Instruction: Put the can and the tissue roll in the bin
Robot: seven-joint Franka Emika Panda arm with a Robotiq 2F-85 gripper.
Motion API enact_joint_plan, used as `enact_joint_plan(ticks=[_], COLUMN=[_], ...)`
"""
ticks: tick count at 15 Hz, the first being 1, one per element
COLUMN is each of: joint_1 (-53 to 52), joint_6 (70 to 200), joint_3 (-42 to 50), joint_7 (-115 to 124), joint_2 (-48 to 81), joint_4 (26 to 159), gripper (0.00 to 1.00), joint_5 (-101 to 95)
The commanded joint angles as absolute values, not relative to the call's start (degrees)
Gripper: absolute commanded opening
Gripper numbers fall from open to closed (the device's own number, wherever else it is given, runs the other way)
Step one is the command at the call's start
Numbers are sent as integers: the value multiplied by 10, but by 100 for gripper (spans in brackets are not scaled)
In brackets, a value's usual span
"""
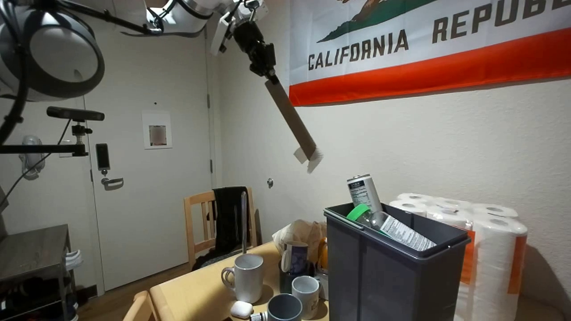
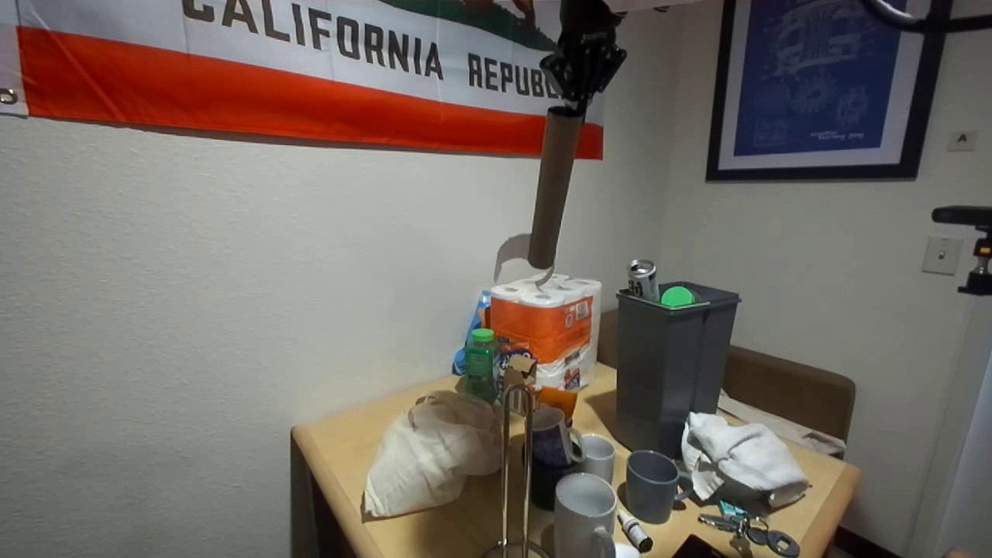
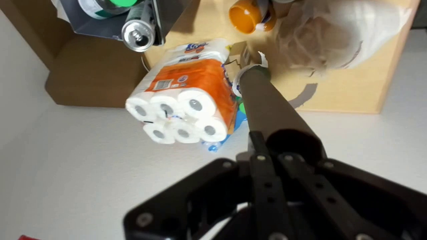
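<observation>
Evidently the gripper [image 1: 271, 79] pinches the cardboard tube [image 1: 291, 119] aloft by its upper end, probably for a lengthwise drop into the bin [image 1: 388, 281], where crowding likely makes the drinks can [image 1: 364, 194] jut out.

A home dining area: California flag [image 1: 428, 53] and framed print [image 2: 814, 77] on the walls [image 2: 232, 271], a wooden chair [image 1: 200, 196], a table [image 2: 333, 443] with keys [image 2: 744, 529] near one edge, mugs [image 2: 651, 488], and a paper-towel multipack [image 2: 542, 318] by its wall-side edge.
</observation>
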State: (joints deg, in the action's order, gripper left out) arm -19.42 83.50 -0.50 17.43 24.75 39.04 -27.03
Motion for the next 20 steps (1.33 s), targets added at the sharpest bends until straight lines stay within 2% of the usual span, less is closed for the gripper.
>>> enact_joint_plan(ticks=[1, 4, 13, 20], joint_1=[-166, -153, -136, -114], joint_6=[882, 889, 796, 840], joint_3=[29, 63, 119, 116], joint_7=[231, 280, 357, 414], joint_2=[252, 253, 224, 181], joint_4=[415, 428, 481, 597], gripper=[0, 0, 0, 0], joint_5=[-300, -338, -381, -369])
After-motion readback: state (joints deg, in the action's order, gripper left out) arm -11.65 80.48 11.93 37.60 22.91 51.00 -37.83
